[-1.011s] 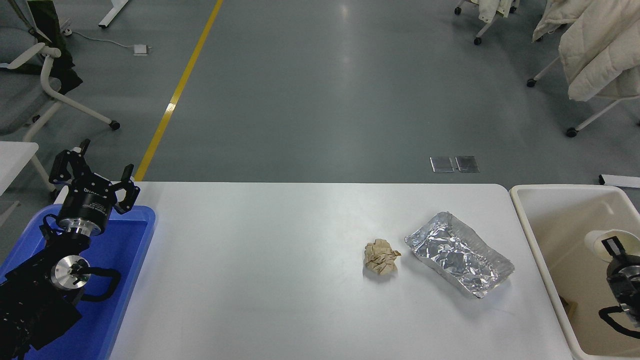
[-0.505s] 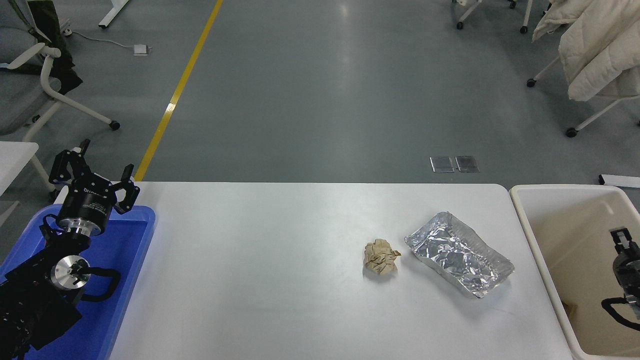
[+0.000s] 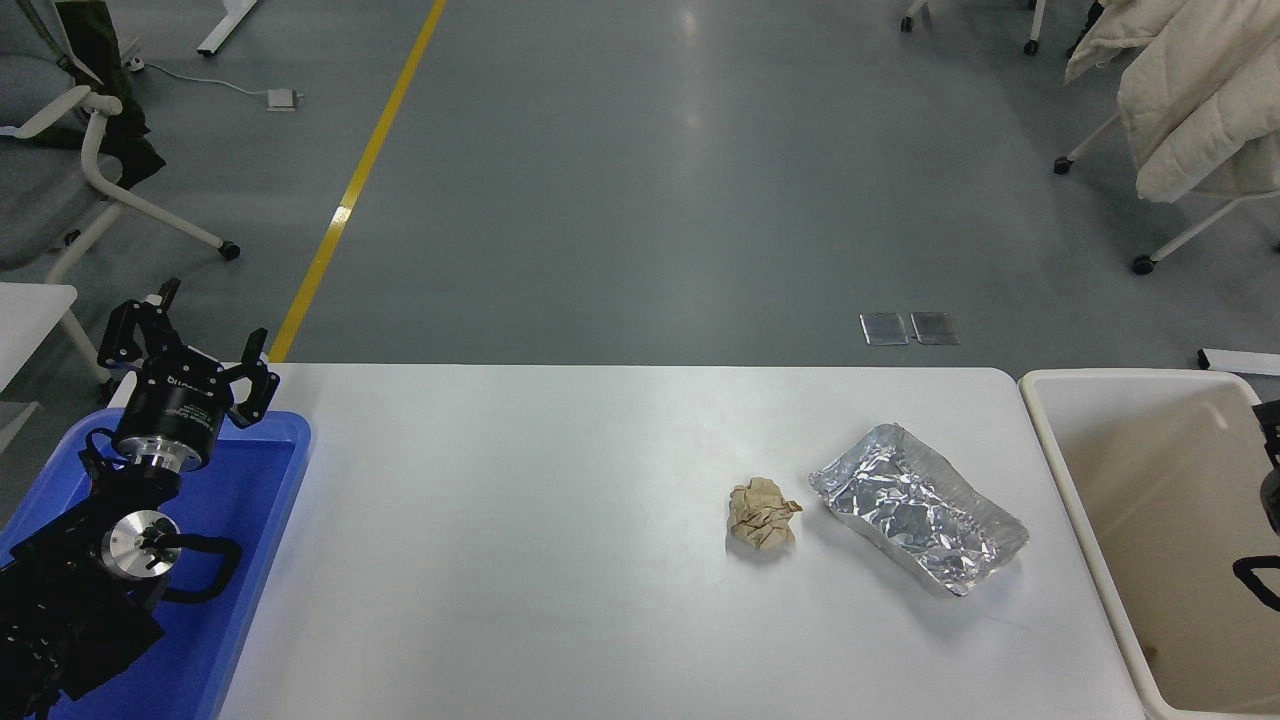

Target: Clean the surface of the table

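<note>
The white table surface (image 3: 520,540) holds a crumpled brown paper ball (image 3: 762,513) right of centre and a crinkled foil wrapper (image 3: 918,506) just to its right, the two a little apart. My left gripper (image 3: 190,352) is open and empty, parked over the far end of the blue plastic tray (image 3: 255,520) at the lower left. Of my right arm (image 3: 1268,490) only a black sliver shows at the right edge, above the cream-white bin (image 3: 1085,520); its gripper end is mostly cut off by the picture's edge.
The cream-white bin stands against the table's right end, with a small brown scrap (image 3: 1155,650) on its floor. Office chairs (image 3: 90,170) stand on the grey floor at the far left, and chairs draped with white coats (image 3: 1190,100) at the far right.
My right arm has drawn back to the right over the bin, nearly out of the picture. The white object at its tip one second ago no longer shows. The left arm has not moved.
</note>
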